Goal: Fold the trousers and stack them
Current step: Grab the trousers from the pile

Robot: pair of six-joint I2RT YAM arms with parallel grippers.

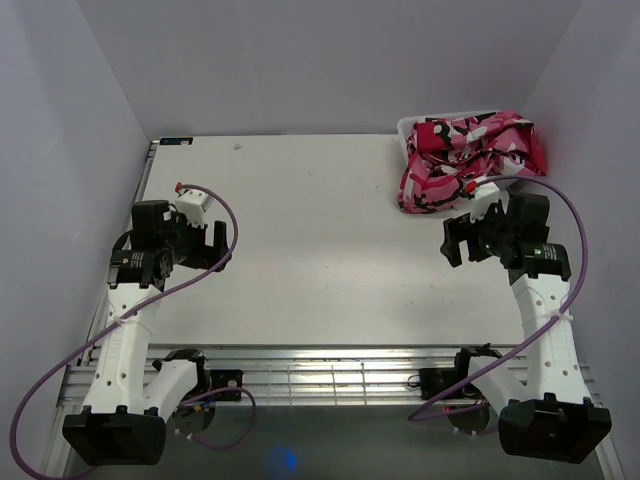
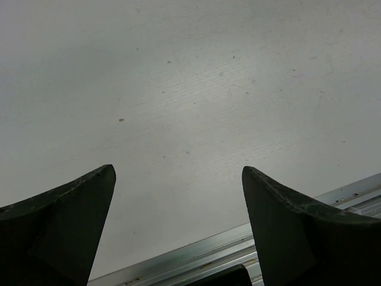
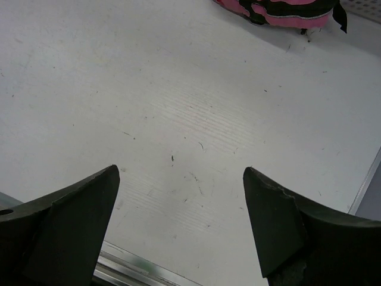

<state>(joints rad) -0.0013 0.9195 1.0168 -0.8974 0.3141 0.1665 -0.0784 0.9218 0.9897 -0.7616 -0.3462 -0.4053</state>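
Observation:
A crumpled pile of pink, white and black camouflage trousers lies at the far right of the white table, partly in a white bin. Its edge shows at the top of the right wrist view. My right gripper is open and empty, hovering over bare table just in front of the pile; its view shows the jaws wide apart. My left gripper is open and empty above the left side of the table, far from the trousers; its jaws stand wide apart.
A white bin holds the trousers at the far right corner. The table's metal front rail runs along the near edge and shows in the left wrist view. Purple cables loop from both arms. Grey walls enclose the table.

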